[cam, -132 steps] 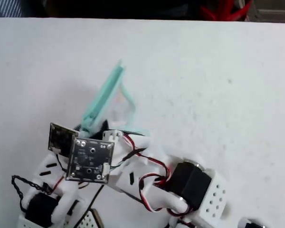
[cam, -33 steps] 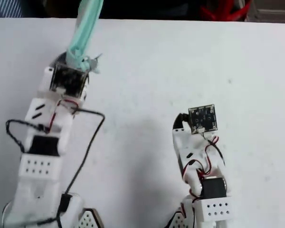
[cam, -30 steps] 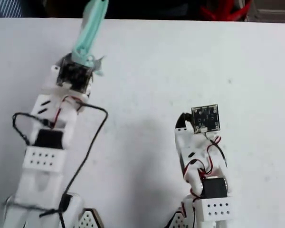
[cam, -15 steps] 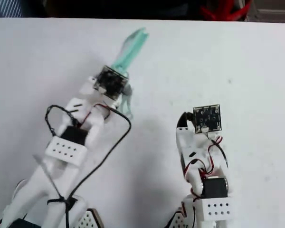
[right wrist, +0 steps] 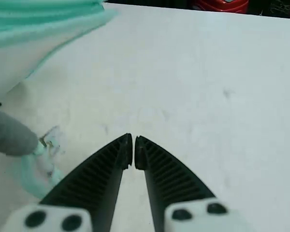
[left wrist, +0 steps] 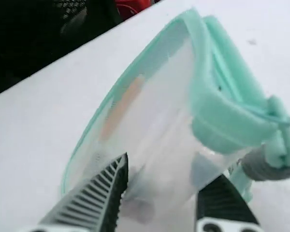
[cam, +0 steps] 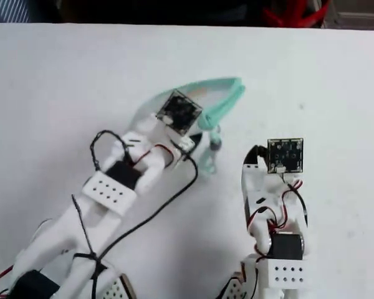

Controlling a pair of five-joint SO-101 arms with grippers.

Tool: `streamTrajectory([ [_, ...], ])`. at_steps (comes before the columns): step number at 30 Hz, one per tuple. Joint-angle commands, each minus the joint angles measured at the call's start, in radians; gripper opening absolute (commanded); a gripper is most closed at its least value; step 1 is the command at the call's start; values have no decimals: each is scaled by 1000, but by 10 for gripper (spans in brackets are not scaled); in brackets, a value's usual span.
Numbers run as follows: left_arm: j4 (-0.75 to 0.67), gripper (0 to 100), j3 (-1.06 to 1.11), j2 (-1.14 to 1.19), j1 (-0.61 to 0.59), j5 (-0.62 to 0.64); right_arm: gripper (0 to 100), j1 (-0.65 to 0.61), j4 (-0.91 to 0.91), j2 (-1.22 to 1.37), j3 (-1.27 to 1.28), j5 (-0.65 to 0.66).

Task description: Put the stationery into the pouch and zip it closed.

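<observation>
The pouch (left wrist: 150, 125) is made of clear, glossy, pliable plastic and is edged with a mint-green band that looks matt and cloth-like. Its zip pull (left wrist: 261, 165) is smooth and grey; whether it is plastic or rubber cannot be told. The left gripper (left wrist: 169, 171) is built of ribbed matt plastic, pale grey on one side and black on the other. The right gripper (right wrist: 133, 141) is moulded in ribbed matt black plastic on a white plastic base. The table (cam: 311, 68) is finished in a white, matt, faintly speckled surface.
</observation>
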Motion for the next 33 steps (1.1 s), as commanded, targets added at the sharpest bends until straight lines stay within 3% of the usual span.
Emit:
streamTrajectory([
  [1,265,250,-124,15,73,60,24,13,-19,-10,-9,-11],
  [5,315,256,-176,18,71,118,25,48,-19,-10,-11,-12],
  [8,305,252,-184,18,67,9,26,56,-19,-10,-11,-37],
  [10,279,234,-187,12,73,-41,57,74,-19,-10,-11,-68],
  [15,199,164,-190,-2,67,8,155,85,-18,-10,-11,-89],
  [20,299,285,-189,-113,82,17,159,87,-18,-10,-11,-92],
  [28,400,303,-189,-166,186,18,159,150,-19,-10,-28,-98],
  [30,400,301,-199,-177,179,12,159,153,-19,-10,-31,-98],
  [33,396,296,-256,-199,50,14,159,148,-19,-10,-31,-98],
])
